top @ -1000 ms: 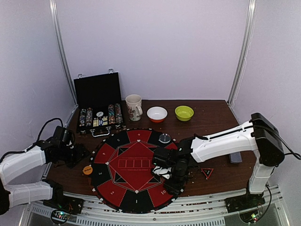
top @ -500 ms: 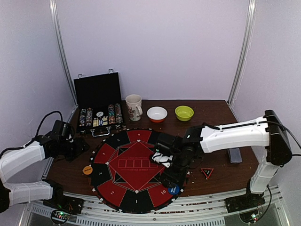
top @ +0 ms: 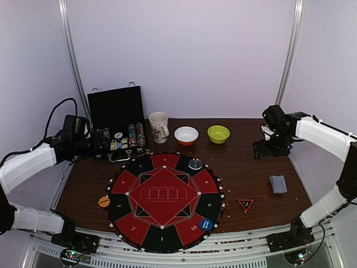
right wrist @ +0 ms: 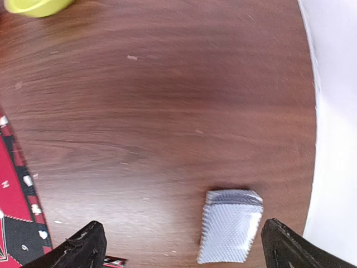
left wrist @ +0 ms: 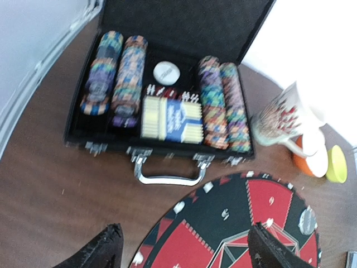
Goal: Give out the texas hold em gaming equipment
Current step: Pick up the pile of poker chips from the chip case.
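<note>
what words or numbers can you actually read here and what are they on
"10": round mat, near-right rim segment.
"2": same mat, near-left segment.
"1": its nearest segment.
Too small to read: print on the orange disc and blue disc, and the mat's other numerals.
Blurred: lettering on the white disc and card box in the case; the mug print.

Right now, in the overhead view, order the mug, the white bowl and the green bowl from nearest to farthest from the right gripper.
1. Green bowl, just left of the right gripper.
2. White bowl, next one leftward.
3. Mug, farthest left, beside the chip case.
</note>
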`<state>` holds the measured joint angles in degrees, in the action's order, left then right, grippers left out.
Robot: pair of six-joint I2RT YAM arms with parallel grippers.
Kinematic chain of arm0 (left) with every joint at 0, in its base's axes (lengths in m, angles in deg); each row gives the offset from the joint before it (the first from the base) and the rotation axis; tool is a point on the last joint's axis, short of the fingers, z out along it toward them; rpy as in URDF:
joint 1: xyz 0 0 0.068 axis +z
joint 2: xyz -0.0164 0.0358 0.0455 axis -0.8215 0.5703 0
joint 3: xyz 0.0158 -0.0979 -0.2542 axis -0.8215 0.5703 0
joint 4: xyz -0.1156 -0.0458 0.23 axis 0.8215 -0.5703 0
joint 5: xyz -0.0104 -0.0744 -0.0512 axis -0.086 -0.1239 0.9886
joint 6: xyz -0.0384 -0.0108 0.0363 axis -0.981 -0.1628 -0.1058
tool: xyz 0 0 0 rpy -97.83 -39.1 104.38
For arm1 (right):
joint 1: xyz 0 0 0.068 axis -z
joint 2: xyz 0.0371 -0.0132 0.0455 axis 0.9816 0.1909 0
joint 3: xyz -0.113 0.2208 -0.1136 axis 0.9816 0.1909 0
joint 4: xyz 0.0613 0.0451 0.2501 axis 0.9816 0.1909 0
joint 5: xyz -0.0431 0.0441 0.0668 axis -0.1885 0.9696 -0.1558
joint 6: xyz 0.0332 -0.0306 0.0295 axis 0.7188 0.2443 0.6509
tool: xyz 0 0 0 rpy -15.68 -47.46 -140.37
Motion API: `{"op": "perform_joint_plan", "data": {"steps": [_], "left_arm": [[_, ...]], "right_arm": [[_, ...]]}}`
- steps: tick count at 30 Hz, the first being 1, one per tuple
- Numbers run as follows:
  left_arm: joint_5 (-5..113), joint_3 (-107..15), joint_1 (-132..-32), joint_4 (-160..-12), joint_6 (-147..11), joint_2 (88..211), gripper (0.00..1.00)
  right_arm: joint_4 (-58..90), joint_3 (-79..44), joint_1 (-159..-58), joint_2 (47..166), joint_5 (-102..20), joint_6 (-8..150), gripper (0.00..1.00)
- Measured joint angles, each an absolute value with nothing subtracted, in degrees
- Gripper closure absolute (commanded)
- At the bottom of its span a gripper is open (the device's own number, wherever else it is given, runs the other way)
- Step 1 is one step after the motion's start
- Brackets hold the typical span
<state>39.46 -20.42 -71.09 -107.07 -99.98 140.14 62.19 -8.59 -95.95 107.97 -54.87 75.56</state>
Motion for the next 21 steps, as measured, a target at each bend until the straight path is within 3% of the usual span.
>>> {"op": "perform_joint_plan", "data": {"steps": [6,13,21], "left_arm": [[39.5,-26.2,-71.1,-100.2,-94.5,146.6,0.19],[40.4,-31.7,-71.1,-93.2,-88.6,154.4,0.14],[43.4,-28.6,-71.1,-84.5,-78.3,157.0,0.08]], "right_arm": [[63.9,-7.8,-84.8,107.1,-54.2,76.2,0.0],[67.0,-9.6,-83.9,105.9,-56.1,75.7,0.0],[66.9,-9.8,-83.8,105.7,-57.8,70.9,0.0]]}}
